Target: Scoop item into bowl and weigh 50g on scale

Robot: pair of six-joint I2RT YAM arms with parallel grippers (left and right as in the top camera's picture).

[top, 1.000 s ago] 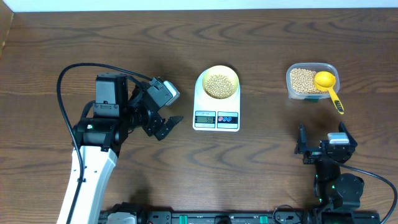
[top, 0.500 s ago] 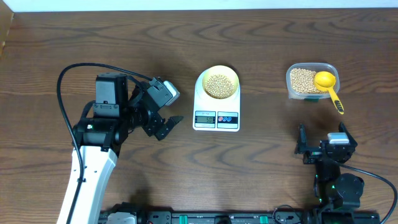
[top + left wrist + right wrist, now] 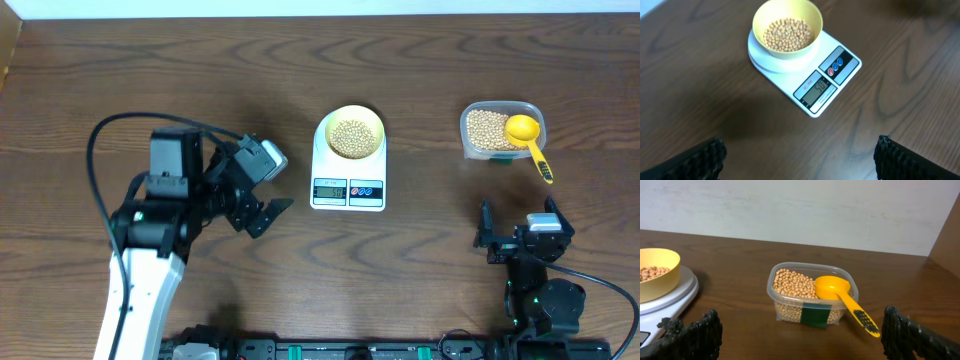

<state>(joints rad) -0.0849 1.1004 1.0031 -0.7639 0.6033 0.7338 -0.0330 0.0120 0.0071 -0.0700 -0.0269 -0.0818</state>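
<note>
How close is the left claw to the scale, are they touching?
Apart. The overhead view shows bare table between the left gripper and the scale.

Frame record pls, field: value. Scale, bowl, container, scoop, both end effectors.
scale: table centre, display lit
bowl: on scale platform, holds beans
container: right of scale, holds more beans
scoop: cup in container, handle over its rim
left end effector: open, empty, left of scale
right end effector: open, empty, nearer than container

right wrist | bowl [image 3: 659, 280], scale [image 3: 684, 292] cut off at left edge
</note>
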